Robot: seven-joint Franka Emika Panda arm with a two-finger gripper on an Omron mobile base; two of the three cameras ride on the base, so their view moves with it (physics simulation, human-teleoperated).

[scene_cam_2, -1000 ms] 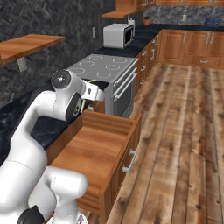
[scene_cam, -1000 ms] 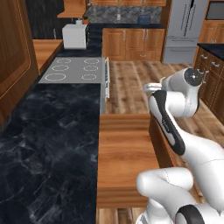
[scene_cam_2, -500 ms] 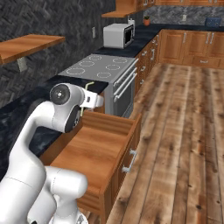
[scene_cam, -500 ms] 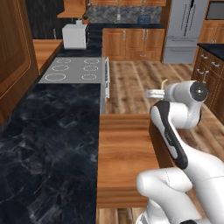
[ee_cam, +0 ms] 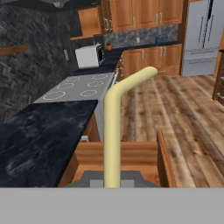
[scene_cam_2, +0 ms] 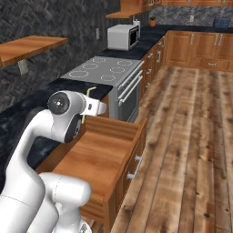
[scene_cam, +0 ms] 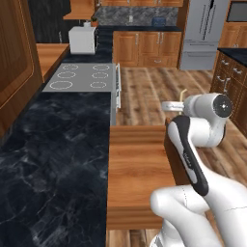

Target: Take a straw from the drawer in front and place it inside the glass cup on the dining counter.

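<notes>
The robot's small light grey gripper point(scene_cam_2: 93, 108) is squeezed tight on the thin, bent, pale yellow straw point(ee_cam: 114, 127) — up in the air, over the wide open brown wooden drawer point(scene_cam_2: 102, 157). The straw's bent tip points away from the grey stove top point(ee_cam: 76, 89).

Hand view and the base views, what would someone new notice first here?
The bent straw rises up the middle of the hand view, held by the shut gripper above the open drawer. Beyond the drawer lies the stove, with a microwave farther along the counter.
</notes>
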